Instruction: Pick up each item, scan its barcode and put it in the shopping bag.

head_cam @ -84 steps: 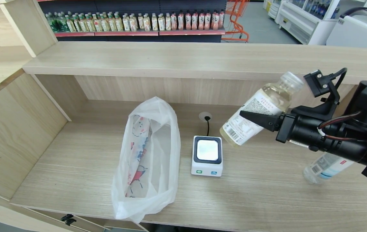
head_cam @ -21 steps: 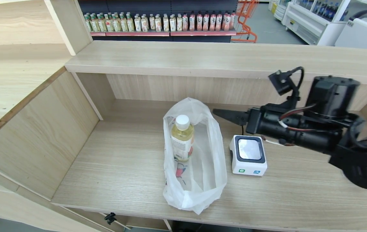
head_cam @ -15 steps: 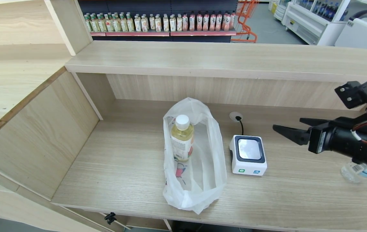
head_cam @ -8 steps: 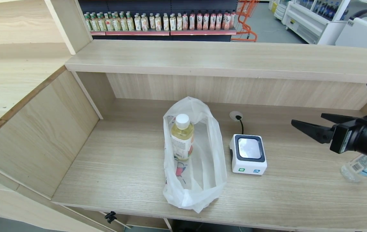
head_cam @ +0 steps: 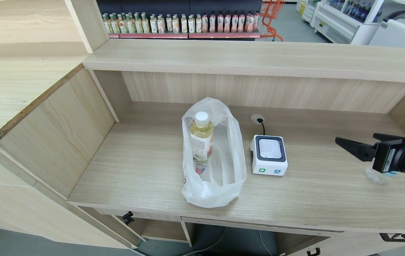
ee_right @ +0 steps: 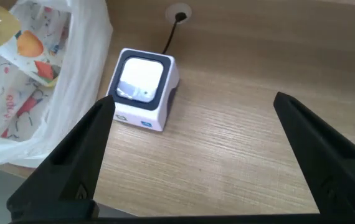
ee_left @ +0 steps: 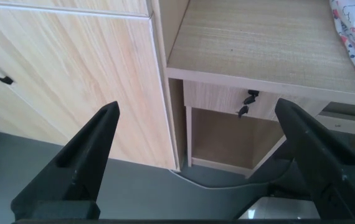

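Status of remaining item: clear water bottle (head_cam: 375, 176) at right edge of frame in head view, on counter (head_cam: 312, 193), mostly hidden behind right gripper (head_cam: 355, 138). Posture, lying or upright, not readable.

Right gripper: spread wide, empty, held above counter at mid-right of frame, tips directed toward scanner (head_cam: 269, 159). Same state confirmed in right wrist view (ee_right: 193, 99).

Left gripper (ee_left: 197, 104): spread wide, empty, held above counter height in front of counter edge, beside cabinet panel.

Already bagged: yellow drink bottle (head_cam: 201, 140), upright inside shopping bag (head_cam: 220, 181), centre of frame, just left of scanner.

Handling judgement, clear water bottle:
- Treat as thin-walled, smooth plastic: likely slippery, likely to dent or pop out sideways under hard squeeze.
- Assume moderate weight if full; fill level not readable.
- Expect rolling if lying on its side; approach squarely, without nudging.

Recommended hold:
- Close across middle of cylindrical body, away from cap and tapered shoulder.
- Use firm but limited pressure, enough to stop slipping during tilt.
- Keep barcode patch uncovered and facing outward for presentation to scanner window.
- Lower base first into free space of shopping bag beside yellow drink bottle; avoid snagging soft bag rim.
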Robot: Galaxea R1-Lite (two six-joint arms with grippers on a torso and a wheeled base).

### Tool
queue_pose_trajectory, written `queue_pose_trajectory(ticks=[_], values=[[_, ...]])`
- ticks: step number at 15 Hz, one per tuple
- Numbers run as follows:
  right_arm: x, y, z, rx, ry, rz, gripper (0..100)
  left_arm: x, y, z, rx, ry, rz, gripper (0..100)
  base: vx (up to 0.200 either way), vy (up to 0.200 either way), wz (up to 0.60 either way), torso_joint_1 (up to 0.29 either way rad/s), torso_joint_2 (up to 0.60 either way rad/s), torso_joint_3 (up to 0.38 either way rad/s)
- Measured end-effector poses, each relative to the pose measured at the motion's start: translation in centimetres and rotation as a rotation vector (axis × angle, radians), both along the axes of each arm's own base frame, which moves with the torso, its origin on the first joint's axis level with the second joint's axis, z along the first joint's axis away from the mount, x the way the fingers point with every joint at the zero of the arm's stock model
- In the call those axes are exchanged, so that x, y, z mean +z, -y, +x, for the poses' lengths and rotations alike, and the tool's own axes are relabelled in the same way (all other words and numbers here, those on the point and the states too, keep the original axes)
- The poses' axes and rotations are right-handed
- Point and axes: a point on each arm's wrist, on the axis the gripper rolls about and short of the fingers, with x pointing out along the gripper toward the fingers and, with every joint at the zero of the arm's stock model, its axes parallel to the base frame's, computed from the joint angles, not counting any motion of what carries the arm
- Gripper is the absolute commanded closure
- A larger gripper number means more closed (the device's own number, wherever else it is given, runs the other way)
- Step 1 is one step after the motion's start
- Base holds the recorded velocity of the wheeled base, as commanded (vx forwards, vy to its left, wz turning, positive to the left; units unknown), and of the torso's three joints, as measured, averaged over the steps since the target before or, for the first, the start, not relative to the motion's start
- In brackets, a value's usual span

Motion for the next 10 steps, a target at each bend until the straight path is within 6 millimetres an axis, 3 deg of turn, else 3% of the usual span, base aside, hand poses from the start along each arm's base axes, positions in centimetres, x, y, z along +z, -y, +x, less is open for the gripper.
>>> queue_pose_trajectory(ticks=[10], values=[[-1.8, 0.9, -1.3, -0.059, -0.068, -0.017, 0, 0.0, 0.0, 0.0, 0.0, 0.0, 0.002, 0, 0.0, -0.2, 0.0, 0.005, 0.0, 0.003]])
